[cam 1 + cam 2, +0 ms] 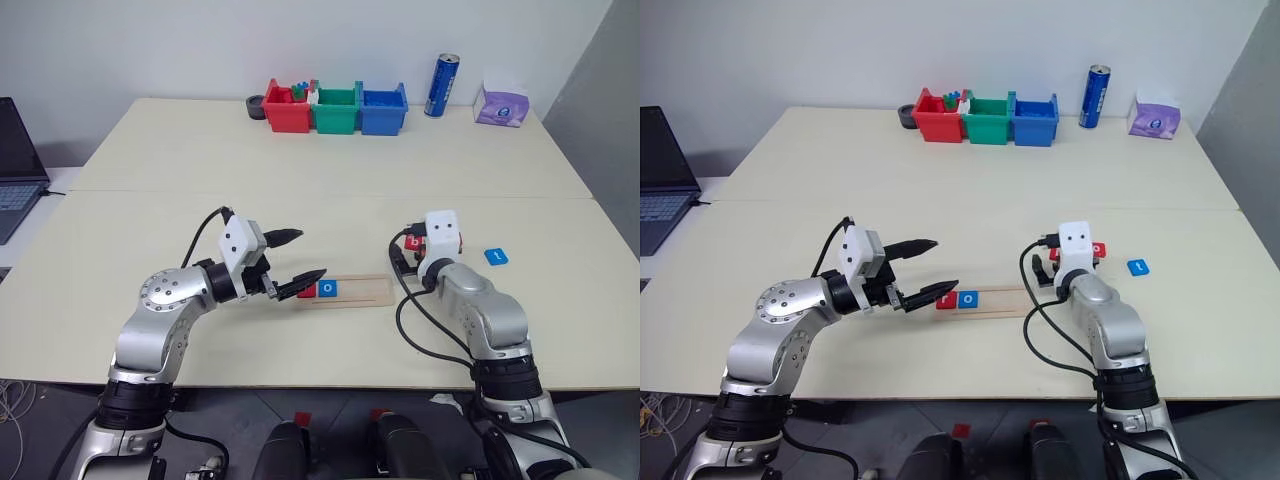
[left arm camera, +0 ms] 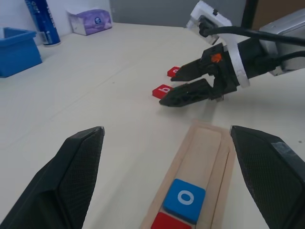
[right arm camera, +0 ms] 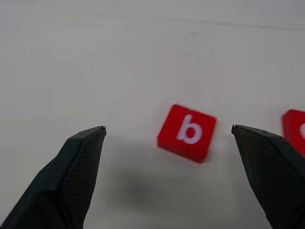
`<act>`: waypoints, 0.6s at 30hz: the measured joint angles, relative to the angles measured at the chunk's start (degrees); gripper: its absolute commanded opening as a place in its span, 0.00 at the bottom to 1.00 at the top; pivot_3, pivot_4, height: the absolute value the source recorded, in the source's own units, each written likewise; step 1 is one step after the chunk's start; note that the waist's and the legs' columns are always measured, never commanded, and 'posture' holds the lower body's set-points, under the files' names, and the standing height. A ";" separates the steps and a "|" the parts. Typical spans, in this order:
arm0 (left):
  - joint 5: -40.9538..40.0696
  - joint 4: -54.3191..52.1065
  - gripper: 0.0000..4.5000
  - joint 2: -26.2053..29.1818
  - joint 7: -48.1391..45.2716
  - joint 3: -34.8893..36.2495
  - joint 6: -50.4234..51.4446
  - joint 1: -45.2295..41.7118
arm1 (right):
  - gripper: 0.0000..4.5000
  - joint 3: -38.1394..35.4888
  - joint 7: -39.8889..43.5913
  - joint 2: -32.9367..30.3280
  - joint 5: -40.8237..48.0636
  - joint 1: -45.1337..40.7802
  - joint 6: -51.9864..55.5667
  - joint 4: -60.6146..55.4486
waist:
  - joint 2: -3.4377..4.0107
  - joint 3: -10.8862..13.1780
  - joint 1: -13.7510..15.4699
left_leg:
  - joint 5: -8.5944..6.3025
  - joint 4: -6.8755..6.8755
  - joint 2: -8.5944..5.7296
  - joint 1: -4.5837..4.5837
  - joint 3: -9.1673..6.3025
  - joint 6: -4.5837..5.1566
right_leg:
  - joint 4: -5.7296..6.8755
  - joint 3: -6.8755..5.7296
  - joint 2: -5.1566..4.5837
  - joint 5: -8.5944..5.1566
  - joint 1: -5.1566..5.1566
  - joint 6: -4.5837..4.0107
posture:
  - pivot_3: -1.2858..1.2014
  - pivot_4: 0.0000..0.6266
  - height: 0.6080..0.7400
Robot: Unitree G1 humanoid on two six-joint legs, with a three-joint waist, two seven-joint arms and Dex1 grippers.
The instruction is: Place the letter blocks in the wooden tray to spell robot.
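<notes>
Head views: the wooden tray (image 1: pixel 343 290) is seen on the bench (image 1: pixel 300 190) between the two arms, with a red block (image 1: pixel 306 290) and the blue "o" block (image 1: pixel 328 289) already seated at its near-left end. The left end effector (image 1: pixel 292 256) is held wide and empty, its lower fingertip just beside the red block; a careless sweep from there could knock the seated pair out of the groove. The right end effector (image 1: pixel 1044 262) is lowered over two red blocks, while the blue "t" block (image 1: pixel 496 257) lies apart on its outer side.

Left wrist view: the "o" block and most of the bare groove are framed between the spread fingers (image 2: pixel 71 171). Beyond the tray, the right end effector is seen poised beside the "b" block (image 2: pixel 163 90) and a second red block (image 2: pixel 174 72) lying close behind it, so the wrong one could be caught or both nudged.

Right wrist view: the "b" block (image 3: pixel 187 132) is shown ahead of the wide-spread, empty fingers (image 3: pixel 267 167), sitting slightly askew. A skewed pinch could be caused by that tilt, and the neighbouring red block at the edge could be clipped.
</notes>
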 measured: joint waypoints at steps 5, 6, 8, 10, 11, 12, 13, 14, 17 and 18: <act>-1.18 -0.40 0.99 0.29 0.48 0.01 0.38 0.06 | 1.00 -1.57 -1.54 3.00 -0.41 -0.46 1.86 1.53 | 0.00 0.00 -0.09 | 0.00 -0.01 0.01 0.01 0.00 0.00 | 0.00 0.01 0.01 0.00 0.00 0.00 | 0.52 0.24 1.00; -1.39 -0.44 0.99 0.43 0.52 0.01 0.52 0.06 | 1.00 -1.62 -1.73 3.71 -0.39 -0.48 2.17 2.18 | 0.00 0.00 -0.10 | 0.00 -0.01 0.01 0.01 0.01 0.00 | 0.00 0.02 0.01 0.00 0.00 0.00 | 0.52 0.24 1.00; -1.76 -0.47 0.99 0.88 0.61 0.01 0.86 0.05 | 1.00 -1.67 -2.10 4.85 -0.40 -0.75 2.66 2.87 | 0.01 0.00 -0.12 | 0.00 -0.02 0.01 0.01 0.01 0.00 | 0.00 0.01 0.02 0.00 -0.01 0.00 | 0.52 0.24 1.00; -1.85 -0.47 0.99 1.12 0.64 0.01 1.04 0.02 | 1.00 -2.07 -2.21 5.47 -0.40 -1.82 2.90 3.57 | 0.00 0.00 -0.12 | 0.00 -0.02 0.01 0.01 0.02 0.00 | 0.00 0.00 0.02 0.00 -0.01 0.00 | 0.52 0.24 1.00; -1.87 -0.46 0.99 1.27 0.66 0.01 1.07 -0.05 | 1.00 -2.27 -2.26 5.78 -0.42 -2.06 2.90 3.82 | 0.00 0.00 -0.13 | 0.00 -0.02 0.01 0.01 0.01 0.00 | 0.00 -0.01 0.02 0.00 0.00 0.00 | 0.52 0.24 1.00; -1.89 -0.46 0.99 1.35 0.67 0.01 1.09 -0.17 | 1.00 -2.51 -2.37 6.07 -0.45 -2.12 2.89 4.13 | 0.00 0.00 -0.12 | 0.00 -0.02 0.01 0.00 0.00 0.01 | -0.01 -0.01 0.02 0.00 0.00 0.00 | 0.52 0.24 1.00; -1.90 -0.46 0.99 1.52 0.68 0.01 1.09 -0.28 | 1.00 -2.81 -2.79 6.52 -0.52 -2.24 2.67 4.50 | 0.00 0.00 -0.11 | 0.00 -0.02 0.01 0.00 0.00 0.01 | -0.02 0.00 0.02 0.00 0.00 0.00 | 0.52 0.24 1.00; -1.91 -0.46 0.99 1.67 0.69 0.00 1.10 -0.36 | 1.00 -3.16 -3.21 6.76 -0.55 -2.49 2.61 4.80 | 0.00 0.00 -0.11 | 0.00 -0.02 0.01 0.00 0.01 0.00 | -0.02 -0.01 0.02 0.00 0.00 0.00 | 0.52 0.24 1.00; -2.05 -0.46 0.99 1.85 0.72 0.00 1.15 -0.61 | 1.00 -3.97 -4.29 7.05 -1.01 -3.24 2.28 5.99 | 0.00 0.00 -0.08 | 0.00 -0.02 0.00 0.01 0.01 0.01 | -0.02 -0.01 0.01 0.00 0.01 0.00 | 0.52 0.24 1.00; -2.11 -0.46 0.99 1.85 0.72 0.00 1.18 -0.63 | 1.00 -4.33 -4.76 7.33 -1.18 -3.52 2.15 6.36 | 0.00 0.00 -0.08 | 0.00 -0.02 0.00 0.01 0.01 0.00 | -0.02 -0.01 0.01 0.00 0.01 0.00 | 0.52 0.24 1.00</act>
